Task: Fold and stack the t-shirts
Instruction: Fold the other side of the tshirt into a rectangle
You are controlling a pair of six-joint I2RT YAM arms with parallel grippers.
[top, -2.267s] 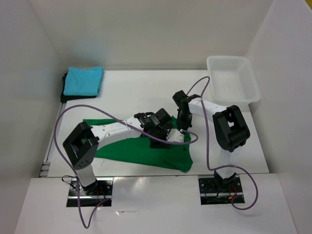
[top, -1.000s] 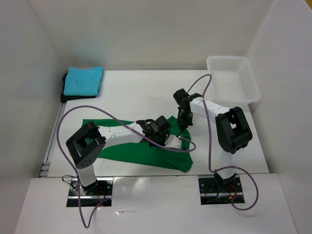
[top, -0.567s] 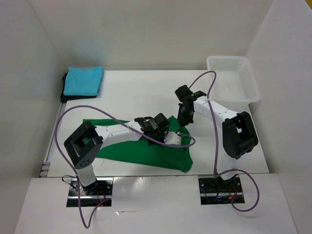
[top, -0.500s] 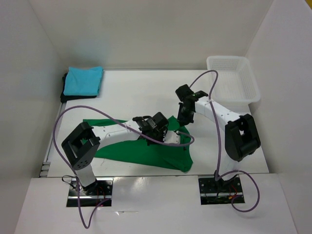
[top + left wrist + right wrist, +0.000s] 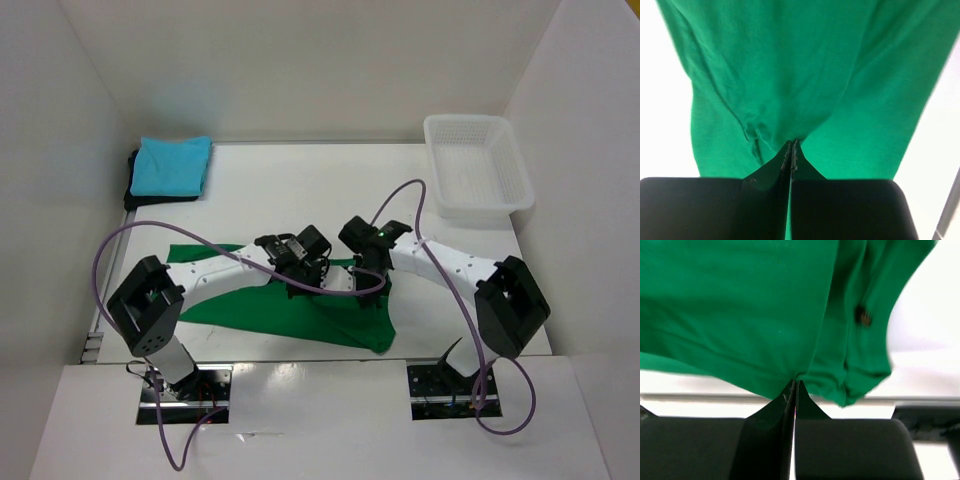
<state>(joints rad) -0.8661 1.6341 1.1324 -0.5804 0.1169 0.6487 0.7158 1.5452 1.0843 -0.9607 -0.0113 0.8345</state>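
The left hand (image 5: 791,150) and the right hand (image 5: 794,387) — close together — each clamp a fold of the green t-shirt (image 5: 280,315).

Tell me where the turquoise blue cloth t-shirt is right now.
In the top view, the turquoise blue cloth t-shirt lies folded on the black cloth t-shirt, at the far left corner of the white table.

The green t-shirt (image 5: 300,318) lies unfolded and rumpled across the near part of the desk (image 5: 290,190), stretched left to right, with soft creases and a doubled-over edge at its right end. The turquoise t-shirt (image 5: 172,165) sits folded into a neat rectangle at the far left corner. It is stacked on the folded black t-shirt (image 5: 131,192), which shows only as a dark border along its left and near edges.
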